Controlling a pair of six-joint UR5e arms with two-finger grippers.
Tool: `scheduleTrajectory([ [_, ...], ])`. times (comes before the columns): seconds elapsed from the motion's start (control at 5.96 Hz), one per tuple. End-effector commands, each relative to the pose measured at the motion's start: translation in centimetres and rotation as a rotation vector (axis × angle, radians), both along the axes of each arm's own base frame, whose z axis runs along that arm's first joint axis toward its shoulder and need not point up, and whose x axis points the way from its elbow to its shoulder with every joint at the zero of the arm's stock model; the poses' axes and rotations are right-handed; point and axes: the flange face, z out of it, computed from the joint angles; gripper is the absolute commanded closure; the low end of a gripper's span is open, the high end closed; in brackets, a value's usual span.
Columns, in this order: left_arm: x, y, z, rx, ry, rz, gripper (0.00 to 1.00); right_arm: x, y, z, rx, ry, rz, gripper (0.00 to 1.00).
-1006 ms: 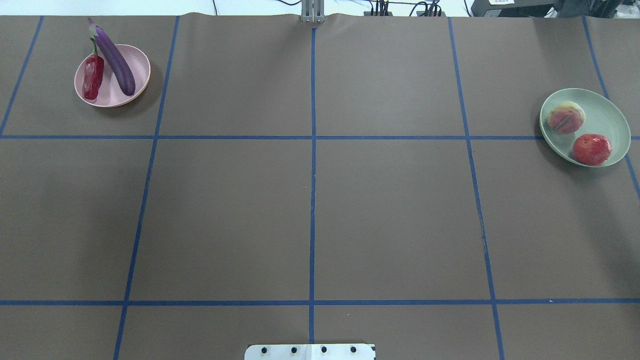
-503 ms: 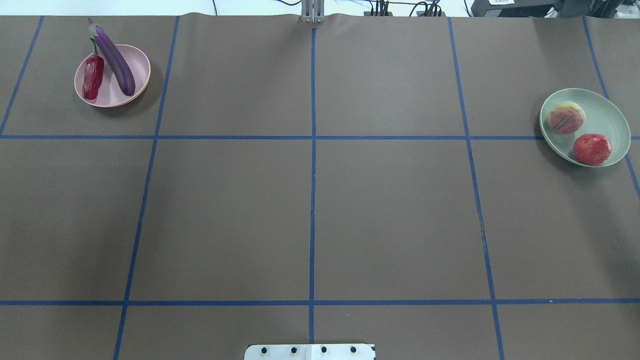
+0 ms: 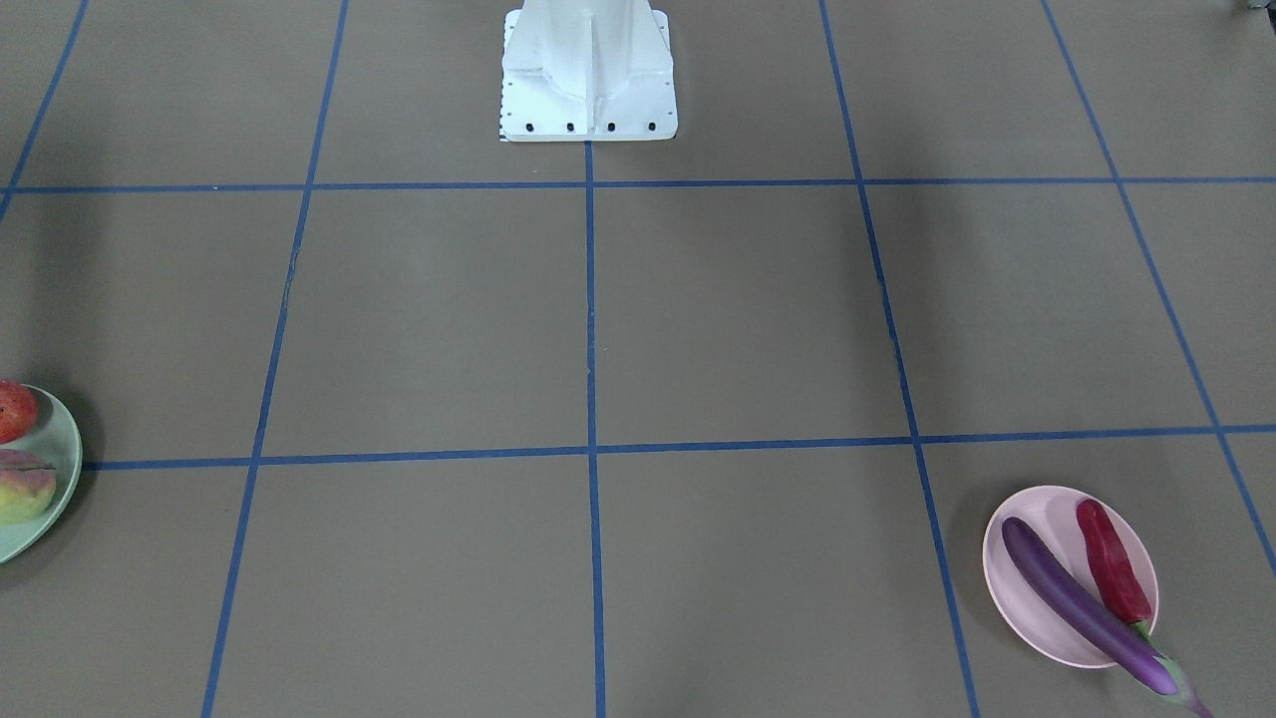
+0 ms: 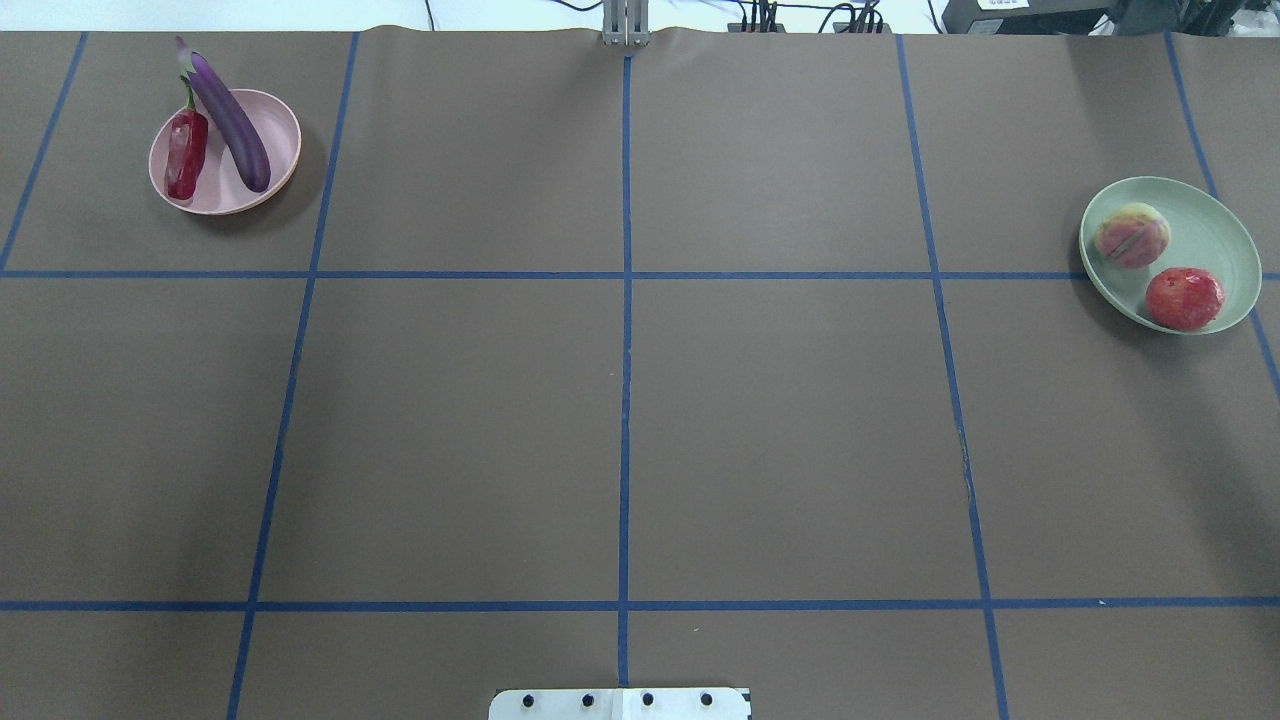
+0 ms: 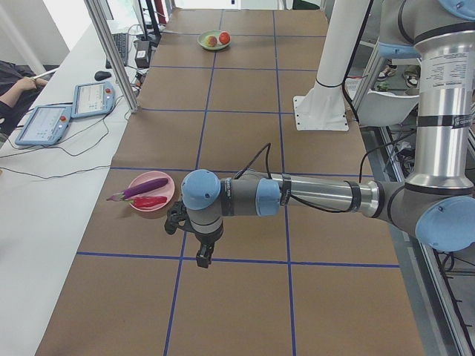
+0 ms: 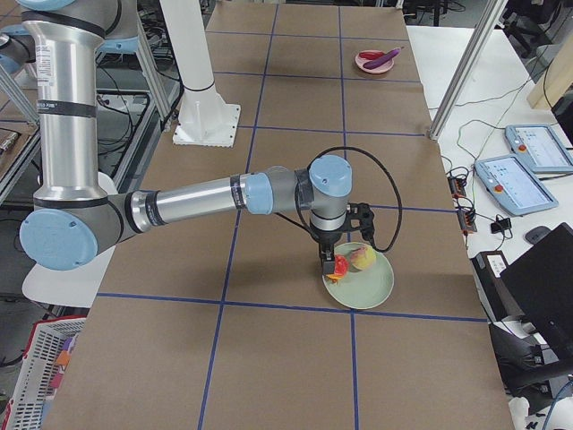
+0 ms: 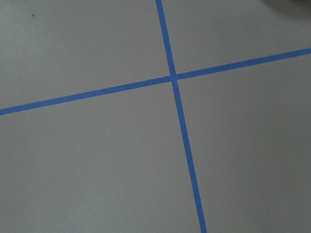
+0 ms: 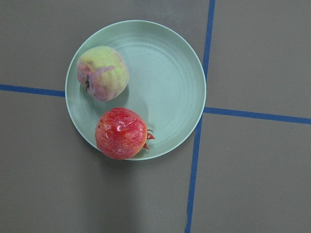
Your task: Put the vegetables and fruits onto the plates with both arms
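Note:
The purple eggplant (image 4: 230, 120) and the red chili (image 4: 186, 155) lie on the pink plate (image 4: 280, 130) at the far left, the eggplant's cap sticking out over the rim. On the mint green plate (image 4: 1215, 235) at the far right rest the peach (image 4: 1131, 236) and the round red fruit (image 4: 1184, 298); the right wrist view looks straight down on both. My left gripper (image 5: 202, 256) hangs above the table near the pink plate (image 5: 165, 185). My right gripper (image 6: 329, 264) hangs over the green plate (image 6: 372, 285). Both are open.
The brown table carries a blue tape grid (image 4: 625, 350). The white base pedestal (image 3: 588, 70) stands at the robot's side. Beyond the far edge sit tablets (image 5: 67, 111), cables, a metal post (image 5: 111, 52) and a person's arm (image 5: 18, 85).

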Motion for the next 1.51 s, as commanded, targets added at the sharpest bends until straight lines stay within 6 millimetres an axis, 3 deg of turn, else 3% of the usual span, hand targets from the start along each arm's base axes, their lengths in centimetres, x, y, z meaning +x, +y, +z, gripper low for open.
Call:
scheduleTrajectory([
  [0.0, -0.2, 0.2, -0.6, 0.011, 0.012, -0.005, 0.00, -0.1, -0.1, -0.1, -0.001, 0.001, 0.004, 0.00],
  [0.5, -0.1, 0.3, -2.4, 0.060, 0.010, 0.000, 0.00, -0.3, 0.0, 0.0, -0.002, 0.000, -0.001, 0.00],
  [1.34, 0.0, 0.2, -3.0, 0.070, 0.008, 0.001, 0.00, -0.5, 0.1, 0.2, -0.008, 0.000, -0.005, 0.00],
])
